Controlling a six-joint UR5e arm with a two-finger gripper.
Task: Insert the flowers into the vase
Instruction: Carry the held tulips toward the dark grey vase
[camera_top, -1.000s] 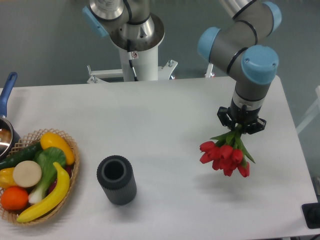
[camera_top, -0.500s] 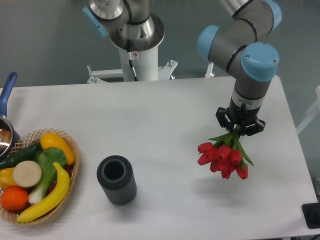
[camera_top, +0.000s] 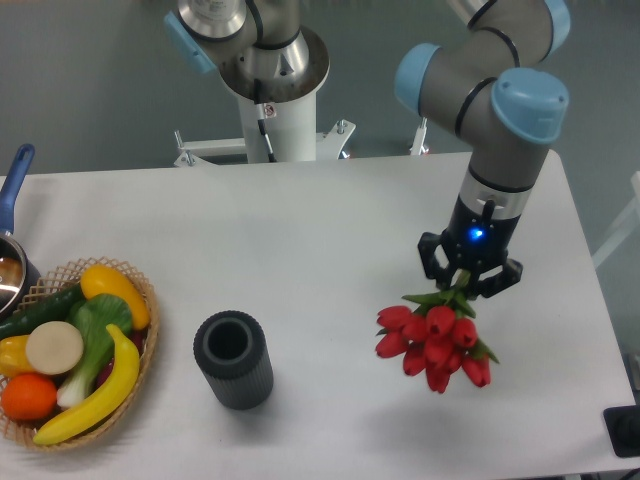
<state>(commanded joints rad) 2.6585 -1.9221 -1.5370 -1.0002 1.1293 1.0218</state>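
one fixed camera — high, opposite the arm's base (camera_top: 270, 100) — looks steeply down over the whole table (camera_top: 330, 220).

The flowers' (camera_top: 433, 343) stems are hidden inside the hand (camera_top: 466, 283); its finger contact cannot be resolved. The arm's (camera_top: 500, 60) upper links are cut off at 12 o'clock. The pan (camera_top: 12, 235) is cropped at 9 o'clock, only handle and part of the rim visible. The basket's (camera_top: 140, 290) left side is cropped. A dark object (camera_top: 625, 432) at 4 o'clock is cut off. The vase (camera_top: 234, 360) interior is too dark to read.
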